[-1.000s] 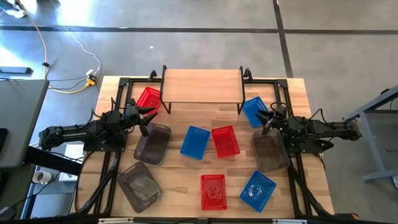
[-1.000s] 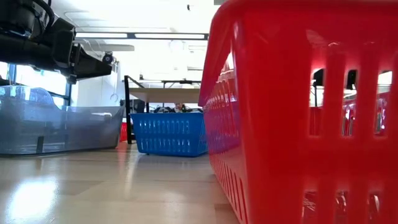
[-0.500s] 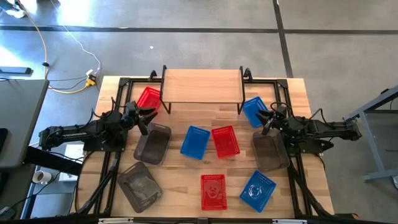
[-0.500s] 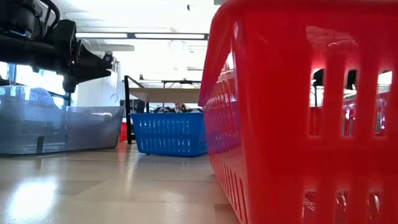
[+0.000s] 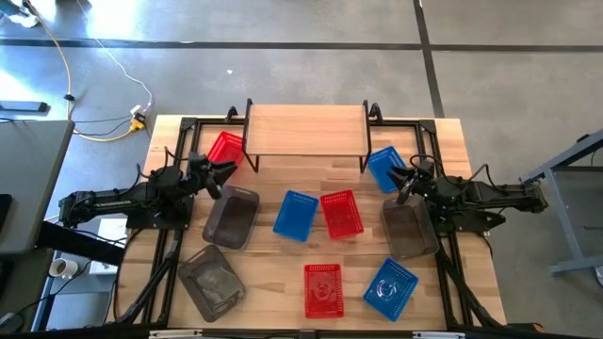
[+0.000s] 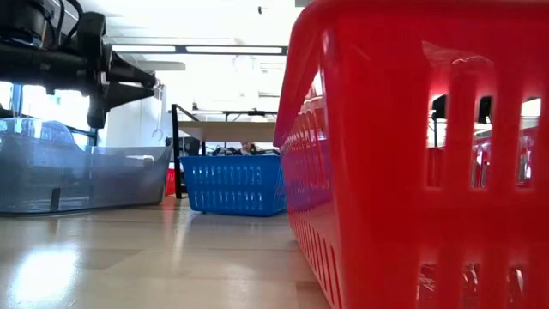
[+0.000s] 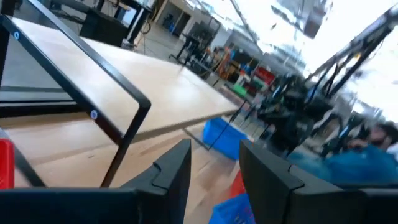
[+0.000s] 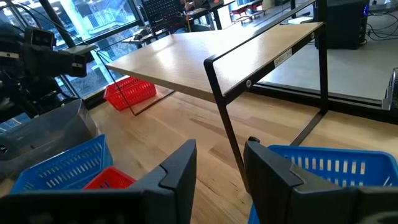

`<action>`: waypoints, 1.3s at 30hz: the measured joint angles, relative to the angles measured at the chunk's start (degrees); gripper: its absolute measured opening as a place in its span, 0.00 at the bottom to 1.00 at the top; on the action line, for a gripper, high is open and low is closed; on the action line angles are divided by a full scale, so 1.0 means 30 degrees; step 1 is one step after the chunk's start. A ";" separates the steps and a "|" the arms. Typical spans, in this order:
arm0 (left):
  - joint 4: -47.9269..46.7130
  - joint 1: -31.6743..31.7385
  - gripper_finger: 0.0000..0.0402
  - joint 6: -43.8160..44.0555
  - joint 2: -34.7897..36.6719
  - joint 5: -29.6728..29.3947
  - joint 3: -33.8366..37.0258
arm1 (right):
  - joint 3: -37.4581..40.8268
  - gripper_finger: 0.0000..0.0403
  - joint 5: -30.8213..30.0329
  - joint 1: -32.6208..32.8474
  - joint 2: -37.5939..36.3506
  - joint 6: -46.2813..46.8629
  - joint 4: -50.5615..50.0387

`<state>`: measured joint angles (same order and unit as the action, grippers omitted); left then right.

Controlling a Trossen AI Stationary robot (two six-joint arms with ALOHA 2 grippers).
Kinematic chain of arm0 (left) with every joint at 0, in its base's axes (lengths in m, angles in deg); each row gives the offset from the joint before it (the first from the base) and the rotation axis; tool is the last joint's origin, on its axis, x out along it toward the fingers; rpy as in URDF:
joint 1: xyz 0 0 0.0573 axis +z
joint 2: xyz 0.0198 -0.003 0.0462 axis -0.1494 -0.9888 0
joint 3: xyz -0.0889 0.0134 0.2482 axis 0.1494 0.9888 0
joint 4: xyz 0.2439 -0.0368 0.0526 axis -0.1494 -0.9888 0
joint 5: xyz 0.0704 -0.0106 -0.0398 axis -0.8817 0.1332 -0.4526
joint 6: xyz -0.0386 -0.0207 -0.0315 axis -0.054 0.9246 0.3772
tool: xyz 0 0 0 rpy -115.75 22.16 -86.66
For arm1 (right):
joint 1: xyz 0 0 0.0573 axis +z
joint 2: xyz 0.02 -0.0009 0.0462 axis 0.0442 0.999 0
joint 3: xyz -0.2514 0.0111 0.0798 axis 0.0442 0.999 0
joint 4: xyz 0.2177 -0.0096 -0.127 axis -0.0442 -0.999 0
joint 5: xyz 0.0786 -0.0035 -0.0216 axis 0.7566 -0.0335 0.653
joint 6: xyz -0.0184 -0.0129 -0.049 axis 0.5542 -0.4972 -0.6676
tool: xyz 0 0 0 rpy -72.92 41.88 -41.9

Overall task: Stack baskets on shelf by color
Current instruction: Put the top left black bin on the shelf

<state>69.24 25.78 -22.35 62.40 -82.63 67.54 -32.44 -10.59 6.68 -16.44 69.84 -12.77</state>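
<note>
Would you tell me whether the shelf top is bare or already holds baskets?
Bare: the shelf shows only plain wood; all baskets sit on the table.

Both arms reach inward, left claw (image 5: 224,170) and right claw (image 5: 399,179) seemingly parted.

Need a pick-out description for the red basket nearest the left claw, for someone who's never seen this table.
Start at the shelf along the table's far edge and go to its left end. There a red basket sits tilted on the tabletop against the shelf leg, just ahead of the left claw. The other two red baskets lie mid-table and at the near edge; this one alone touches the shelf.
</note>
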 joint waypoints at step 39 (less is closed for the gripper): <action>-1.9780 0.0015 0.32 0.6506 -0.8664 -0.0581 -1.4432 | 0.0000 0.29 -0.0079 0.0006 0.0003 0.2463 -0.0015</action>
<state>9.90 25.82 -2.83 36.41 -84.37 24.24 -32.44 -10.82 6.70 -16.43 77.22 -12.82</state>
